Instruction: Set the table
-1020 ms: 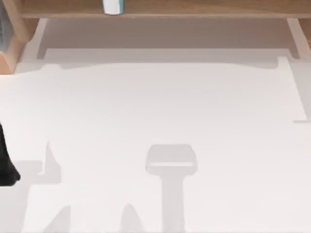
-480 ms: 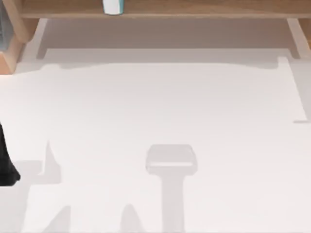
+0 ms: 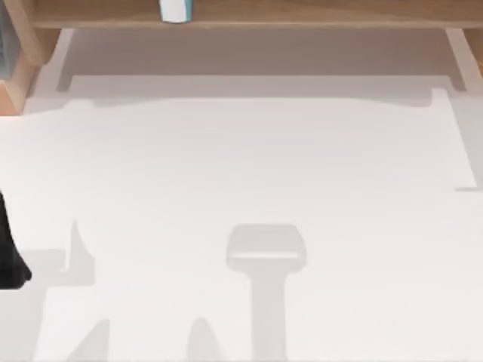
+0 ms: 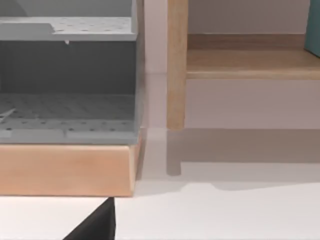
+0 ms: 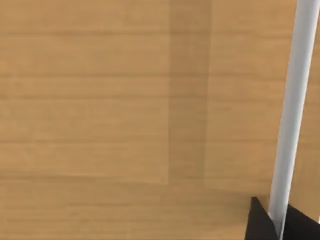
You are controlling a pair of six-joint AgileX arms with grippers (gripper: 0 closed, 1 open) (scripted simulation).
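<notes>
The large, plain white table (image 3: 249, 166) is spread across the top view, with a light-brown wooden shelf frame (image 3: 256, 15) along its far edge. The left arm (image 3: 9, 249) is seen at the table's left edge; whether either gripper is released or clenched cannot be told. A thin white upright edge (image 5: 292, 110) is seen between the right gripper's dark fingertips (image 5: 260, 222), against a wooden surface.

Plain white worktop (image 3: 249, 166) here, smooth and matt, no grain or marking, only soft grey shadows lying on it. Along its far edge the shelf frame (image 3: 249, 15) reads as light-brown wood, satin rather than shiny, with faint straight grain. From the left wrist view, a wooden post (image 4: 177, 65) of the same pale timber, and beside it a grey rack (image 4: 67, 75), matt, plastic-looking, its panels perforated with small holes, seated on a wooden base (image 4: 65, 170). Right wrist view: broad wood planks (image 5: 100, 100), lengthwise grain, crossed by a smooth white rod (image 5: 292, 110).
</notes>
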